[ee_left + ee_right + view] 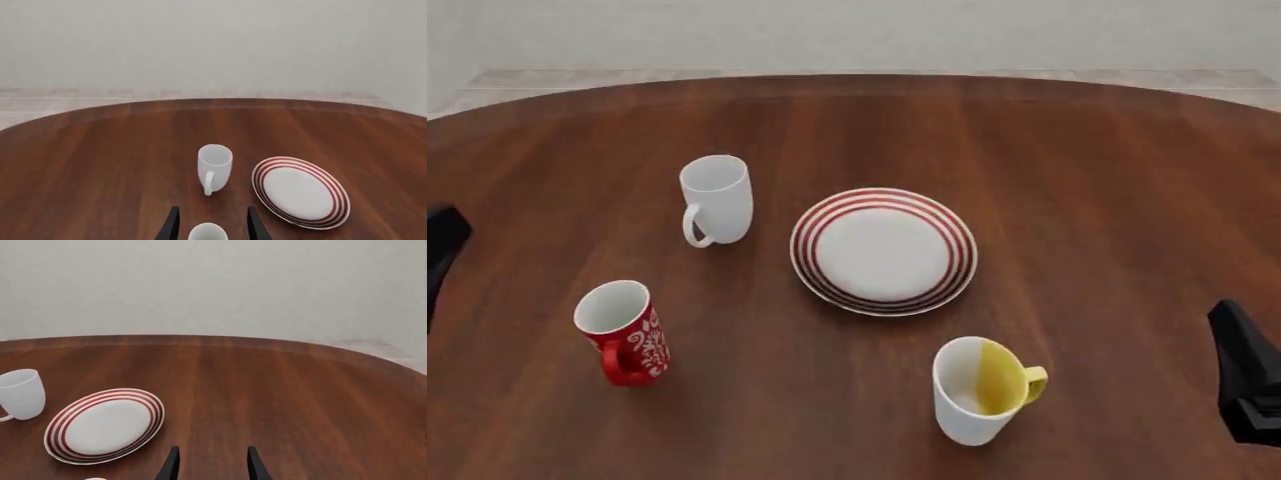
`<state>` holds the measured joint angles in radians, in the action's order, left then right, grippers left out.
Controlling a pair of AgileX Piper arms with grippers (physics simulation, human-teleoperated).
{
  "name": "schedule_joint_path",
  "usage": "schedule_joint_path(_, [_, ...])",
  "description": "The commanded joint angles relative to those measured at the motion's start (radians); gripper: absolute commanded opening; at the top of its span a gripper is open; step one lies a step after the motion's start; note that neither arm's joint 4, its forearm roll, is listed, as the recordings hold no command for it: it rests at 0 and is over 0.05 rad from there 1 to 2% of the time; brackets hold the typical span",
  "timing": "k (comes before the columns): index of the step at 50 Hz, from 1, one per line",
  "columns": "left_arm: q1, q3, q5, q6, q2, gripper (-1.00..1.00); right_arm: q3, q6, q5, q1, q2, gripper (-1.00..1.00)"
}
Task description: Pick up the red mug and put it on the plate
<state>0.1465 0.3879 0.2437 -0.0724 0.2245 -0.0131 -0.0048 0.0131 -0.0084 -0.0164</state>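
On the dark wooden worktop [1094,180], the tall floral red mug [627,335] stands upright beyond the left end effector [212,227], whose fingers are spread and empty, ready to carry it to the red-ringed white plate [885,250]; the right end effector [212,465] is likewise spread and empty.

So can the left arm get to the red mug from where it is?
Probably yes. The red mug stands upright on the left arm's side, and its rim shows between the open left gripper fingers, with nothing in between.

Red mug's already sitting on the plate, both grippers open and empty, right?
Not quite. The front view shows the red mug standing on the table, left of the plate and apart from it. The left gripper and right gripper are open and empty.
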Motion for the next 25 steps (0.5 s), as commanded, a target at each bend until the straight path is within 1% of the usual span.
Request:
schedule_joint_path(1, [-0.028, 0.078, 0.067, -0.005, 0.073, 1.00, 0.003, 0.006, -0.009, -0.001, -0.008, 1.00])
schedule_joint_path(2, [-0.042, 0.083, 0.074, -0.020, 0.072, 1.00, 0.002, 0.006, -0.009, 0.000, -0.009, 1.00])
schedule_joint_path(3, [-0.042, 0.089, 0.085, -0.011, 0.085, 1.00, 0.001, 0.006, -0.010, 0.000, -0.011, 1.00])
schedule_joint_path(4, [-0.074, 0.103, 0.104, -0.002, 0.101, 1.00, 0.001, 0.006, -0.014, 0.001, -0.014, 1.00])
schedule_joint_path(5, [-0.074, 0.103, 0.104, -0.002, 0.101, 1.00, 0.001, 0.006, -0.014, 0.001, -0.015, 1.00])
schedule_joint_path(7, [-0.060, 0.111, 0.117, -0.002, 0.108, 1.00, 0.002, 0.008, -0.017, 0.001, -0.016, 1.00])
schedule_joint_path(8, [-0.045, 0.119, 0.127, -0.012, 0.108, 1.00, 0.002, 0.009, -0.017, 0.000, -0.017, 1.00])
schedule_joint_path(11, [-0.045, 0.124, 0.133, -0.015, 0.108, 1.00, -0.001, 0.010, -0.013, 0.000, -0.015, 1.00])
schedule_joint_path(12, [-0.051, 0.122, 0.135, -0.035, 0.111, 1.00, -0.001, 0.010, -0.013, -0.001, -0.014, 1.00])
schedule_joint_path(14, [-0.035, 0.119, 0.134, -0.023, 0.127, 1.00, -0.001, 0.013, -0.011, -0.004, -0.012, 1.00])
schedule_joint_path(15, [-0.026, 0.120, 0.136, -0.036, 0.138, 1.00, -0.001, 0.014, -0.010, -0.004, -0.012, 1.00])
schedule_joint_path(19, [-0.016, 0.116, 0.146, -0.029, 0.133, 1.00, -0.001, 0.016, -0.010, -0.007, -0.009, 1.00])
schedule_joint_path(21, [0.014, 0.108, 0.149, -0.016, 0.135, 1.00, -0.002, 0.016, -0.009, -0.006, -0.009, 1.00])
schedule_joint_path(25, [0.026, 0.086, 0.134, -0.028, 0.149, 1.00, 0.002, 0.017, -0.016, -0.005, -0.013, 1.00])
